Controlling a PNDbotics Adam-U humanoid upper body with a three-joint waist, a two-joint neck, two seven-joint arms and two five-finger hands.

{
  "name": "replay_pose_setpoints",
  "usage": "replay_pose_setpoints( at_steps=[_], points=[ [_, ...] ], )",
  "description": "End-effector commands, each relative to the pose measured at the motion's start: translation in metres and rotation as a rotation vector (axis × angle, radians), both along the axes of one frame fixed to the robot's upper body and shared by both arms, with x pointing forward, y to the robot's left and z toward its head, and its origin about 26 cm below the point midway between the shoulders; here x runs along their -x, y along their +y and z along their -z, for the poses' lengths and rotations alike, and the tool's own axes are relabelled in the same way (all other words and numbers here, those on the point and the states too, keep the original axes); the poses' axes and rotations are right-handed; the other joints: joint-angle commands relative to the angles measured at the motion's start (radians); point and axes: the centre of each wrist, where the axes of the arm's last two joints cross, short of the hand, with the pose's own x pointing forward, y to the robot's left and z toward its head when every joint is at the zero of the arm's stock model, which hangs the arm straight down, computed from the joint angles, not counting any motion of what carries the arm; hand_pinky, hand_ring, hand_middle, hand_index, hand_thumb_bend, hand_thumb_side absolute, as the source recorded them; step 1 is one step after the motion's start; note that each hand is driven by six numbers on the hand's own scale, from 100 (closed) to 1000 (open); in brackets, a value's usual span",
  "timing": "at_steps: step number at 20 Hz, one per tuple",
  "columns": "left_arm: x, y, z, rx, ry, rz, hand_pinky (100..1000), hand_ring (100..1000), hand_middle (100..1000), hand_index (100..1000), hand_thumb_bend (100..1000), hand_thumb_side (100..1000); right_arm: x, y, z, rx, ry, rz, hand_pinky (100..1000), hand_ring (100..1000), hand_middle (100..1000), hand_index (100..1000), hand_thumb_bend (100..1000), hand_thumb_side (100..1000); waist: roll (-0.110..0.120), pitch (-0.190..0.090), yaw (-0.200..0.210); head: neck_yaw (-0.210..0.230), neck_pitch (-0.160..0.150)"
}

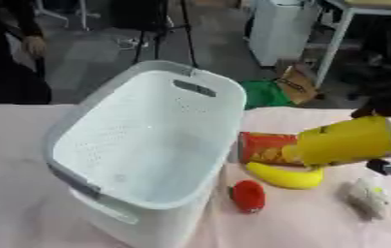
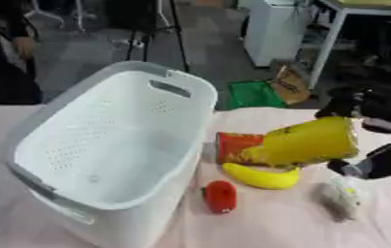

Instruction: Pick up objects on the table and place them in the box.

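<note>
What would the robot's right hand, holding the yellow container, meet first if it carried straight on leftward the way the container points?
Probably the white basket: the right hand holds the yellow container raised above the orange packet and banana, aimed at its near wall or rim. Depth is unclear.

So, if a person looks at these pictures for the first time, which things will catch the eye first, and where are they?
The big white basket fills the left half of the table and looks empty. To its right, the robot's right hand holds a yellow container tilted above an orange packet and a banana. In front of these lie a small red object and a pale crumpled thing.
</note>
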Motion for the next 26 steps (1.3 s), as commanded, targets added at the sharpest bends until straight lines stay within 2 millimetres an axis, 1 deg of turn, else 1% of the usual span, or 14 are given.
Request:
replay_pose_setpoints(
  at_steps=[1, 6, 9, 15, 19, 20, 21, 26],
  points=[
    [0.002, -0.001, -0.004, -0.010, -0.021, 0.003, 902, 944, 1000, 1000, 234, 1000, 0.006, 0.000, -0.027, 0.027, -0.064, 0.007, 1000, 1000, 773, 427, 100, 498, -0.004, -0.027, -0.003, 0.013, -0.009],
    [0.002, 0.000, -0.003, -0.016, -0.019, 0.000, 902, 944, 1000, 1000, 238, 1000, 0.008, -0.003, -0.042, -0.002, -0.107, 0.010, 1000, 1000, 767, 408, 100, 484, -0.014, -0.039, -0.001, 0.024, -0.009],
    [0.002, 0.000, -0.002, -0.021, -0.019, -0.001, 902, 944, 1000, 1000, 239, 1000, 0.010, -0.003, -0.056, -0.020, -0.154, 0.005, 1000, 1000, 767, 406, 100, 480, -0.024, -0.049, 0.000, 0.030, -0.010],
    [0.003, 0.000, -0.001, -0.030, -0.018, 0.001, 902, 944, 1000, 1000, 242, 1000, 0.012, -0.002, -0.077, -0.054, -0.215, -0.007, 1000, 1000, 765, 398, 100, 468, -0.042, -0.064, 0.009, 0.033, -0.012],
    [0.003, 0.000, 0.000, -0.034, -0.019, 0.003, 902, 944, 1000, 1000, 244, 1000, 0.011, -0.001, -0.086, -0.091, -0.240, -0.021, 1000, 1000, 761, 388, 100, 461, -0.053, -0.067, 0.022, 0.028, -0.012],
    [0.003, 0.000, 0.000, -0.035, -0.019, 0.004, 902, 944, 1000, 1000, 226, 1000, 0.011, 0.000, -0.088, -0.099, -0.244, -0.025, 1000, 1000, 760, 387, 100, 460, -0.055, -0.068, 0.025, 0.027, -0.012],
    [0.003, 0.000, 0.000, -0.035, -0.020, 0.004, 902, 944, 1000, 1000, 245, 1000, 0.011, 0.001, -0.090, -0.107, -0.250, -0.031, 1000, 1000, 759, 384, 100, 459, -0.057, -0.068, 0.030, 0.023, -0.010],
    [0.003, -0.001, -0.001, -0.039, -0.024, 0.009, 902, 944, 1000, 1000, 244, 1000, 0.010, 0.004, -0.099, -0.144, -0.275, -0.060, 1000, 1000, 754, 374, 100, 460, -0.068, -0.065, 0.049, 0.010, -0.012]
  ],
)
